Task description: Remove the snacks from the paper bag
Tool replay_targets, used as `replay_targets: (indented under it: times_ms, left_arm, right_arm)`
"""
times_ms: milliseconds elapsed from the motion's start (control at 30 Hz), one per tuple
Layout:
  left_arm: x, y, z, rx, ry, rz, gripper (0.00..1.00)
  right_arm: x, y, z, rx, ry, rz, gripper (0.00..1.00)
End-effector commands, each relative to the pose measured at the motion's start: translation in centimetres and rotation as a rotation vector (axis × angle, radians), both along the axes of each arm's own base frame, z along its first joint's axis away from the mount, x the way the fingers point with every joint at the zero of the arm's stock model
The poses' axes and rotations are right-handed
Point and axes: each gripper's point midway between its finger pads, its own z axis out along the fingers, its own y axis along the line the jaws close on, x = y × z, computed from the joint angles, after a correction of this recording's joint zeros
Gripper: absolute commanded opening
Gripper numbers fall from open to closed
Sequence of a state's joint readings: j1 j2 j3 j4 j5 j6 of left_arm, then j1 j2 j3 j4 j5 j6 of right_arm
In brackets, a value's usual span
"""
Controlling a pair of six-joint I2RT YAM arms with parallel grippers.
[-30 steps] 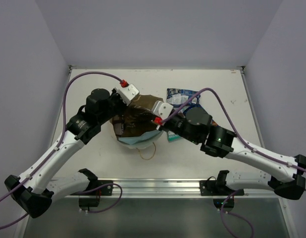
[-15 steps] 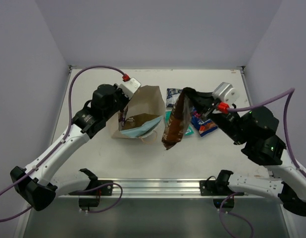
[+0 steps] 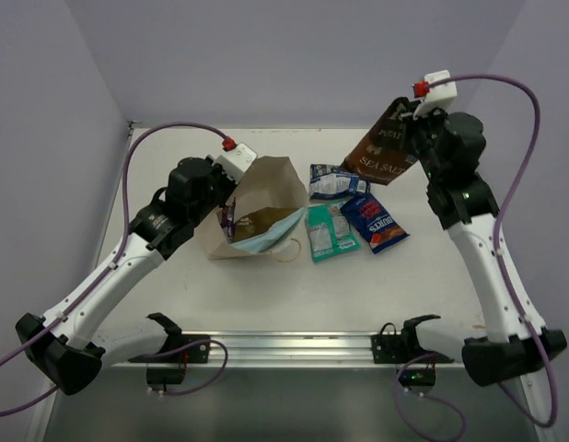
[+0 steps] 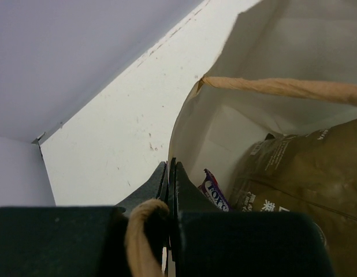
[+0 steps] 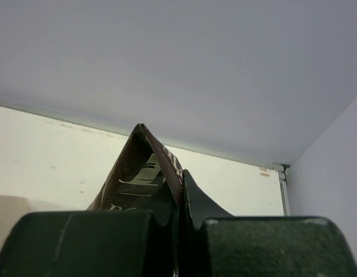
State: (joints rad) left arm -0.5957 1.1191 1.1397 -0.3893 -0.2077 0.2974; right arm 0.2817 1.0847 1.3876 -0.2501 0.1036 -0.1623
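While my left gripper (image 4: 170, 173) pinches the rim of the paper bag (image 3: 266, 189), my right gripper (image 5: 181, 190) clamps a creased brown sea-salt packet (image 3: 381, 152), now swung from mid-bench to the far-right corner.

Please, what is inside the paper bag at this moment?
Inside the paper bag lie a brown packet, a purple-and-white packet beside it, and a light blue packet at the mouth. Anything beneath them is covered.
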Motion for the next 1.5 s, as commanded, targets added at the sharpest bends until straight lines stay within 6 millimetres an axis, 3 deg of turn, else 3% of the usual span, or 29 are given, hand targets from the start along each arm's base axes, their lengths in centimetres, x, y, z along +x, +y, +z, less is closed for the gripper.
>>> replay_targets:
  times_ms: [0, 67, 100, 167, 200, 267, 300, 367, 433, 467, 500, 600, 667, 733, 833, 933, 967, 1033, 1067, 1100, 1167, 1200, 1233, 1367, 1400, 1467]
  left_arm:
    - [-0.7, 0.9, 2.6, -0.045, -0.053, 0.02, 0.0]
    - [-0.8, 0.9, 2.7, -0.045, -0.054, 0.015, 0.0]
    - [-0.9, 0.9, 2.8, -0.048, -0.056, 0.014, 0.0]
    - [-0.9, 0.8, 3.0, -0.049, -0.06, 0.008, 0.0]
    - [-0.9, 0.8, 3.1, -0.047, -0.061, 0.004, 0.0]
    - [-0.9, 0.6, 3.2, -0.049, -0.057, -0.006, 0.0]
    - [-0.9, 0.5, 3.2, -0.047, -0.056, -0.012, 0.0]
    - [-1.0, 0.3, 3.2, -0.047, -0.054, -0.022, 0.0]
    - [-1.0, 0.4, 3.1, -0.042, -0.056, -0.024, 0.0]
    - [-1.0, 0.3, 3.0, -0.041, -0.053, -0.027, 0.0]
    - [-1.1, 0.4, 3.0, -0.04, -0.055, -0.027, 0.0]
    - [-1.2, 0.1, 2.6, -0.039, -0.048, -0.042, 0.0]
    - [-1.3, 0.0, 2.3, -0.039, -0.039, -0.051, 0.0]
    - [-1.4, -0.1, 1.9, -0.035, -0.027, -0.057, 0.0]
    - [-1.6, 0.0, 1.8, -0.039, -0.022, -0.057, 0.0]
    - [-2.0, 0.0, 2.1, -0.044, -0.025, -0.067, 0.0]
    - [-2.2, 0.2, 2.3, -0.045, -0.032, -0.067, 0.0]
    - [-2.5, 0.4, 2.1, -0.034, -0.025, -0.07, 0.0]
    - [-2.6, 0.5, 2.1, -0.03, -0.024, -0.07, 0.0]
    - [-2.7, 0.5, 2.2, -0.027, -0.025, -0.077, 0.0]
    - [-3.2, 0.5, 2.3, -0.008, -0.025, -0.103, 0.0]
    - [-3.3, 0.5, 2.3, -0.001, -0.03, -0.111, 0.0]
    - [-3.5, 0.5, 2.2, 0.007, -0.028, -0.126, 0.0]
    - [-4.0, 0.1, 2.5, 0.027, -0.034, -0.181, 0.0]
    - [-4.1, -0.2, 2.6, 0.026, -0.036, -0.196, 0.0]
    - [-4.3, -0.6, 2.5, 0.029, -0.027, -0.226, 0.0]
  right_arm:
    - [5.9, -1.4, -1.0, 0.037, 0.014, -0.046, 0.0]
    - [8.8, -3.7, -1.9, 0.048, 0.029, -0.12, 0.0]
    - [11.2, -4.0, -3.3, 0.039, 0.054, -0.141, 0.0]
    - [13.5, -6.0, -2.9, -0.002, -0.017, -0.216, 0.0]
    - [15.2, -6.5, -4.4, -0.031, -0.006, -0.245, 0.0]
    - [16.5, -7.6, -3.7, -0.099, -0.083, -0.295, 0.0]
    - [17.2, -8.0, -5.6, -0.126, -0.066, -0.32, 0.0]
    - [17.8, -8.1, -6.7, -0.174, -0.067, -0.323, 0.0]
    - [18.2, -8.2, -10.3, -0.195, 0.021, -0.319, 0.0]
    - [18.0, -8.1, -11.5, -0.174, 0.048, -0.316, 0.0]
    - [17.4, -8.0, -14.6, -0.175, 0.112, -0.308, 0.0]
    - [15.4, -7.9, -21.0, -0.103, 0.297, -0.32, 0.04]
    - [12.9, -8.5, -25.9, -0.009, 0.479, -0.4, 0.08]
    - [10.4, -8.5, -29.1, 0.039, 0.602, -0.436, 0.11]
    - [7.1, -7.9, -31.7, 0.148, 0.687, -0.464, 0.13]
    - [4.6, -6.5, -33.2, 0.232, 0.756, -0.423, 0.23]
    - [4.0, -5.8, -33.2, 0.268, 0.774, -0.397, 0.32]
    - [2.9, -5.4, -32.7, 0.294, 0.797, -0.388, 0.36]
    - [2.4, -4.3, -32.2, 0.312, 0.799, -0.323, 0.43]
    - [2.0, -3.9, -29.6, 0.331, 0.735, -0.284, 0.48]
    - [1.1, -3.1, -26.8, 0.349, 0.668, -0.224, 0.58]
    - [0.2, -2.0, -23.5, 0.361, 0.586, -0.153, 0.61]
    - [-0.3, -1.2, -21.8, 0.347, 0.543, -0.091, 0.62]
    - [-4.2, 5.4, -14.0, 0.229, 0.333, 0.238, 0.67]
    - [-5.9, 8.5, -12.9, 0.199, 0.307, 0.354, 0.68]
    - [-8.6, 11.6, -10.6, 0.112, 0.219, 0.534, 0.69]
